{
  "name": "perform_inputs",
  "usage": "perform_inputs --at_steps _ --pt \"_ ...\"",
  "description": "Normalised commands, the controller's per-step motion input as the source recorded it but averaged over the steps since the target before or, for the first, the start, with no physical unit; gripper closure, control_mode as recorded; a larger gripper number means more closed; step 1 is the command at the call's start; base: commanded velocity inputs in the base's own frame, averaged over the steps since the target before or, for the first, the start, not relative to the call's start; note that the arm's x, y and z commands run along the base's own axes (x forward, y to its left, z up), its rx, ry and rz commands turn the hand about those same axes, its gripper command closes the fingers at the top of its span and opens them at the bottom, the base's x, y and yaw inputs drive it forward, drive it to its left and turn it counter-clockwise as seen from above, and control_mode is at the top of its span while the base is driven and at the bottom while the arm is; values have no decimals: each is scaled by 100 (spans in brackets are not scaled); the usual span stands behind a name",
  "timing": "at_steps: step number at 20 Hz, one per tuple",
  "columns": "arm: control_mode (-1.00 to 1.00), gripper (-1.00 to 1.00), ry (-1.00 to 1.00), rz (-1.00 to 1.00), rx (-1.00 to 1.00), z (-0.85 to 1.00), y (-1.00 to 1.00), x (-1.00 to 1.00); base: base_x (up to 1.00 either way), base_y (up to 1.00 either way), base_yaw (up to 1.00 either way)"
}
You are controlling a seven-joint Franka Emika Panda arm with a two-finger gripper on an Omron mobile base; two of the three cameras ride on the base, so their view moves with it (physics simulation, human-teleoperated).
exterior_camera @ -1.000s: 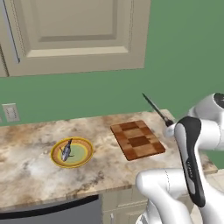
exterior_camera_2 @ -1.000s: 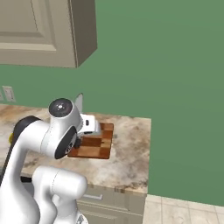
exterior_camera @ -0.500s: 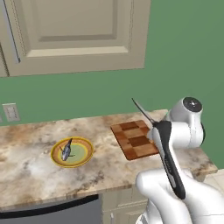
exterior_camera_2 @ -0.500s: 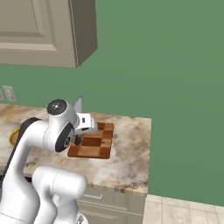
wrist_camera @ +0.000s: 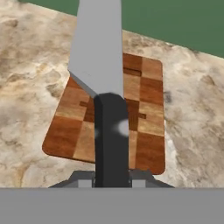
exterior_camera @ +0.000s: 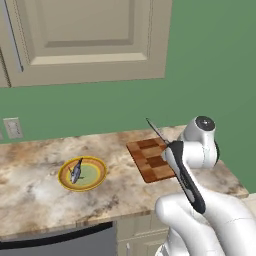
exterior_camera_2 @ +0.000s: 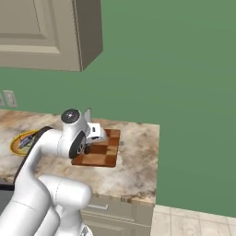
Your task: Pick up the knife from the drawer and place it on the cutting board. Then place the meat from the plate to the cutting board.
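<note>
Hand view: knife (wrist_camera: 99,61) runs up the middle of the frame, black handle low, broad silver-grey blade rising past the top edge.
Gripper: fingertips sit close against either side of the black handle at the bottom of the hand view, closed on it and holding the knife off the surface.
Knife, left base view: thin blade (exterior_camera: 156,131) sticks up and to the left from beside the arm's wrist, above the far right part of the board.
Knife, right base view: a short pale tip (exterior_camera_2: 87,113) shows just above the arm's upper joint.
Cutting board: reddish-brown block-patterned board (wrist_camera: 144,109) lies flat on the counter directly under the knife; nothing rests on it. Also seen at (exterior_camera: 148,157) and (exterior_camera_2: 107,152), partly covered by the arm.
Counter: beige and brown marbled stone top (exterior_camera: 35,185), board toward its right end, plate toward its left.
Plate: round, yellow-orange rim, pale greenish centre (exterior_camera: 95,173); well apart from the board, to its left. Its edge shows at the left of the right base view (exterior_camera_2: 16,144).
Meat: small dark grey-blue and silvery piece (exterior_camera: 76,171) lying on the plate, left of centre.
Wall: green (exterior_camera: 210,60), behind the counter.
Upper cabinet: beige panelled door (exterior_camera: 85,35) above the counter.
Outlet: pale wall plate (exterior_camera: 13,128) at the far left, just above the counter.
</note>
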Motion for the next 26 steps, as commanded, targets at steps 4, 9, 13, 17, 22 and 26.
perform_inputs --at_steps 4,9,13,17,22,26 --pt "-100 100 4 0 0 -49 -5 31 0 0 0" --pt "-100 100 5 0 0 -32 -23 18 0 0 0" --pt "-100 100 10 0 0 -25 -26 21 0 0 0" --pt "-100 100 11 0 0 -40 -17 17 0 0 0" --pt "-100 100 1 0 0 -33 -4 18 0 0 0" --pt "-100 100 0 0 0 -21 0 31 0 0 0"
